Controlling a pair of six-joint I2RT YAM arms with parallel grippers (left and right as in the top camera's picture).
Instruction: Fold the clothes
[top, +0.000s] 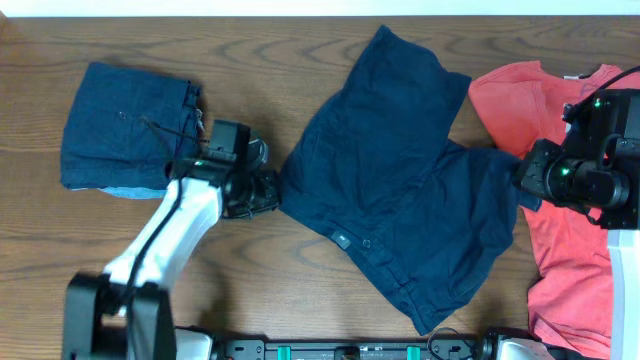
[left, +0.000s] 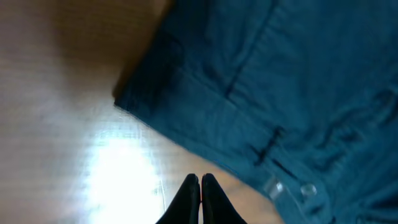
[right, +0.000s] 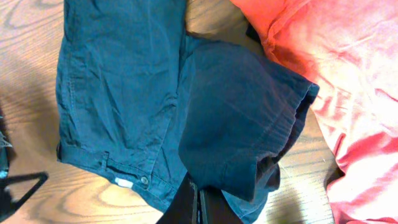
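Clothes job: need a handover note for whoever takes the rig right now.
Left gripper: jaws shut, empty, over bare table beside the navy shorts waistband corner.
Right gripper: jaws shut at the shorts' other leg; can't tell if fabric is pinched.
Things: folded navy piece far left; shorts spread mid-table; coral T-shirt unfolded at right, against the shorts' leg.
Done: the one folded piece.
Left: fold the shorts, then the T-shirt.

A wooden table (top: 300, 50) carries three garments: a folded navy piece (top: 125, 125) at the far left (a pale blue edge shows at its near side), navy shorts (top: 400, 190) spread across the middle, and a coral-red T-shirt (top: 565, 250) at the right, touching the shorts.
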